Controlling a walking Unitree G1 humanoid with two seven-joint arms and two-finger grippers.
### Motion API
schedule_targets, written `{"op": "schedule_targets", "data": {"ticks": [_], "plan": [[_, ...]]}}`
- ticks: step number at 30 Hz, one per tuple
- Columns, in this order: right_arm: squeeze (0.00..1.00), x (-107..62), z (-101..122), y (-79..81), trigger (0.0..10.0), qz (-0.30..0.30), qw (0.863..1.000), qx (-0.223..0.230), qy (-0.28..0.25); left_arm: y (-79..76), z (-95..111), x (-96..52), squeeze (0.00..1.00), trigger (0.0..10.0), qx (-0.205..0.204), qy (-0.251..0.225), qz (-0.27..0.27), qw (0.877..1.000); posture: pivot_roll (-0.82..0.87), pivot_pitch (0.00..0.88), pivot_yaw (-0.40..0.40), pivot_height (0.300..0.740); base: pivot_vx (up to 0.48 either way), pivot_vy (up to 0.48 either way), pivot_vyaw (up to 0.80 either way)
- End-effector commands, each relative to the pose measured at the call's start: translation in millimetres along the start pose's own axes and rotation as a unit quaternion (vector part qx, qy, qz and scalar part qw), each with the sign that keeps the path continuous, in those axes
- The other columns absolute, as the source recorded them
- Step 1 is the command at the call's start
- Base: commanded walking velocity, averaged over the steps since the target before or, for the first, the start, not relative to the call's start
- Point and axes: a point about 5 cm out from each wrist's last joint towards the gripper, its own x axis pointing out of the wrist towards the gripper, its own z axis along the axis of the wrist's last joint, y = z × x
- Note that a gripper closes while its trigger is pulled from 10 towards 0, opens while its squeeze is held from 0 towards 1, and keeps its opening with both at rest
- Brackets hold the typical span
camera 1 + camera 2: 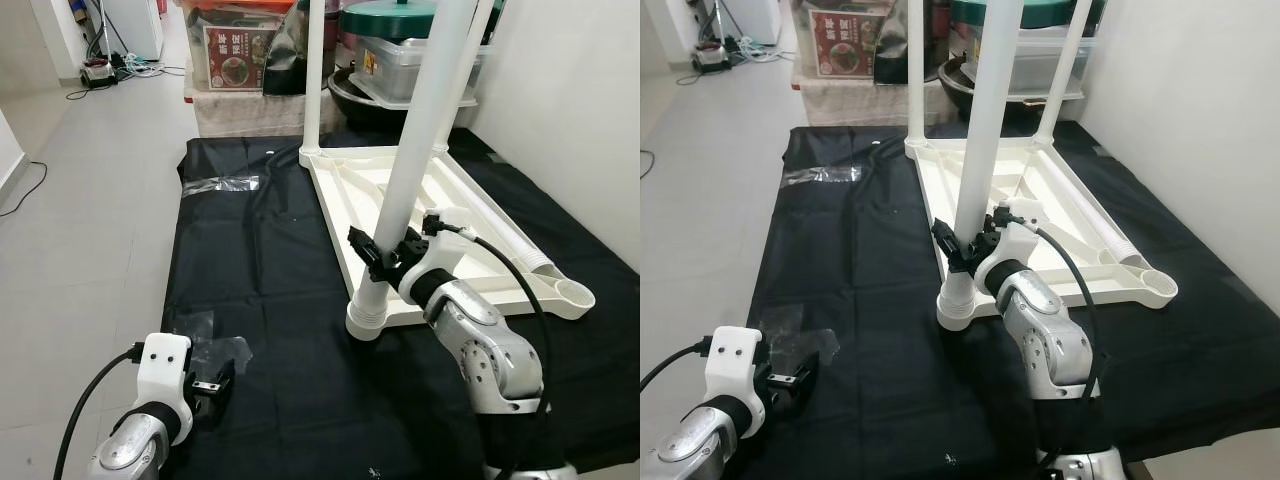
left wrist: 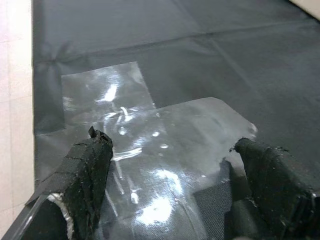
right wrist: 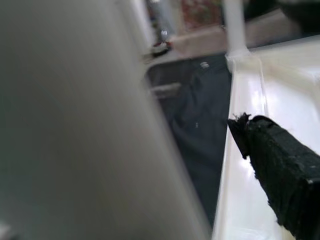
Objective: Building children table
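Observation:
A white children's table (image 1: 350, 205) lies upside down on a black cloth (image 1: 260, 260). Three white legs stand up from its corners. My right gripper (image 1: 388, 250) is open at the near leg (image 1: 415, 150), just above its ribbed base (image 1: 370, 315). In the right wrist view that leg (image 3: 75, 115) is blurred close beside one black finger (image 3: 280, 170). A fourth leg (image 1: 510, 235) lies along the table's right side, near an empty corner socket (image 1: 572, 294). My left gripper (image 2: 175, 165) is open, low over a clear plastic sheet (image 2: 145, 145) on the cloth's near left corner.
Plastic boxes (image 1: 240, 50) and a green-lidded container (image 1: 400, 40) stand behind the table. A white wall (image 1: 570, 90) runs along the right. Grey tiled floor (image 1: 80, 200) lies left of the cloth, with cables (image 1: 110, 70) at the far left.

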Motion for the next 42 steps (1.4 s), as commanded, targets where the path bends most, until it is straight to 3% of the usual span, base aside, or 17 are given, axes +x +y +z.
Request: {"op": "schedule_targets", "data": {"ticks": [1, 4, 6, 14, 21, 22, 23, 24, 25, 26, 27, 28, 37, 38, 40, 41, 42], "plan": [[0.0, 2.0, 4.6, 0.3, 10.0, 0.053, 0.998, -0.012, -0.01, -1.1, -2.7, -0.4, 0.0, 10.0, 0.006, 0.006, -0.007, 1.0, 0.08, 0.0, -0.06, 0.74, 0.0, 0.0, 0.0], [0.0, 7.1, 9.0, -28.0, 10.0, 0.104, 0.993, -0.06, 0.005, -3.1, -5.3, -0.7, 0.0, 10.0, 0.009, 0.009, -0.013, 1.0, 0.1, 0.0, -0.068, 0.74, 0.0, 0.0, 0.0], [0.0, 8.3, 10.5, -33.5, 10.0, 0.105, 0.992, -0.067, 0.007, -3.4, -5.7, -0.9, 0.0, 10.0, 0.01, 0.01, -0.013, 1.0, 0.1, 0.0, -0.068, 0.74, 0.0, 0.0, 0.0], [0.0, 14.9, 11.2, -46.2, 10.0, 0.141, 0.987, -0.079, 0.019, -5.5, -10.4, -2.7, 0.0, 10.0, 0.01, 0.016, -0.015, 1.0, 0.11, 0.0, -0.075, 0.74, 0.0, 0.0, 0.0], [0.0, 20.5, 5.6, -47.7, 10.0, 0.174, 0.982, -0.073, 0.028, -8.6, -12.2, -2.0, 0.0, 10.0, 0.011, 0.02, -0.021, 1.0, 0.12, 0.0, -0.081, 0.74, 0.0, 0.0, 0.0], [0.0, 21.5, 4.1, -49.9, 8.2, 0.187, 0.979, -0.073, 0.029, -8.9, -12.7, -1.9, 0.0, 10.0, 0.012, 0.02, -0.023, 0.999, 0.13, 0.0, -0.084, 0.74, 0.0, 0.0, 0.0], [0.0, 21.5, 4.1, -49.9, 8.2, 0.187, 0.979, -0.073, 0.029, -8.9, -12.7, -1.9, 0.0, 10.0, 0.012, 0.02, -0.023, 0.999, 0.13, 0.0, -0.084, 0.74, 0.0, 0.0, 0.0], [0.0, 21.7, 1.6, -51.8, 3.4, 0.197, 0.977, -0.073, 0.033, -8.6, -13.5, -2.0, 0.0, 10.0, 0.013, 0.022, -0.024, 0.999, 0.13, 0.0, -0.088, 0.74, 0.0, 0.0, 0.0], [0.0, 21.7, 1.6, -51.8, 3.4, 0.197, 0.977, -0.073, 0.033, -8.6, -13.5, -2.0, 0.0, 10.0, 0.013, 0.022, -0.024, 0.999, 0.13, 0.0, -0.088, 0.74, 0.0, 0.0, 0.0], [0.0, 21.4, -0.6, -53.5, 2.2, 0.206, 0.975, -0.071, 0.036, -8.3, -14.1, -2.2, 0.0, 10.0, 0.014, 0.023, -0.024, 0.999, 0.13, 0.0, -0.09, 0.74, 0.0, 0.0, 0.0], [0.0, 21.4, -0.6, -53.5, 2.2, 0.206, 0.975, -0.071, 0.036, -8.3, -14.1, -2.2, 0.0, 10.0, 0.014, 0.023, -0.024, 0.999, 0.13, 0.0, -0.09, 0.74, 0.0, 0.0, 0.0], [0.0, 21.4, -1.9, -55.7, 0.0, 0.203, 0.976, -0.066, 0.035, -7.8, -14.0, -2.4, 0.0, 10.0, 0.014, 0.023, -0.024, 0.999, 0.13, 0.0, -0.091, 0.74, 0.0, 0.0, 0.0], [0.0, 24.7, -7.2, -65.7, 0.0, 0.133, 0.991, -0.022, 0.018, -9.5, -13.7, -1.2, 0.0, 10.0, 0.013, 0.023, -0.026, 0.999, 0.13, 0.0, -0.087, 0.74, 0.0, 0.0, 0.0], [0.0, 26.4, -10.7, -66.9, 0.0, 0.103, 0.994, -0.017, 0.021, -9.4, -13.7, -1.1, 0.0, 10.0, 0.014, 0.023, -0.027, 0.999, 0.12, 0.0, -0.088, 0.74, 0.0, 0.0, 0.0], [0.0, 28.8, -22.2, -73.8, 0.0, -0.015, 0.999, -0.004, 0.04, -8.3, -14.0, -1.5, 0.0, 10.0, 0.014, 0.023, -0.027, 0.999, 0.12, 0.0, -0.091, 0.74, 0.0, 0.0, 0.0], [0.0, 28.8, -22.2, -73.8, 0.0, -0.015, 0.999, -0.004, 0.04, -8.3, -14.0, -1.5, 0.0, 10.0, 0.014, 0.023, -0.027, 0.999, 0.12, 0.0, -0.091, 0.74, 0.0, 0.0, 0.0], [0.0, 27.0, -30.9, -79.8, 0.0, -0.116, 0.992, 0.011, 0.056, -7.7, -14.3, -1.9, 0.0, 10.0, 0.014, 0.023, -0.026, 0.999, 0.12, 0.0, -0.094, 0.74, 0.0, 0.0, 0.0]]}}
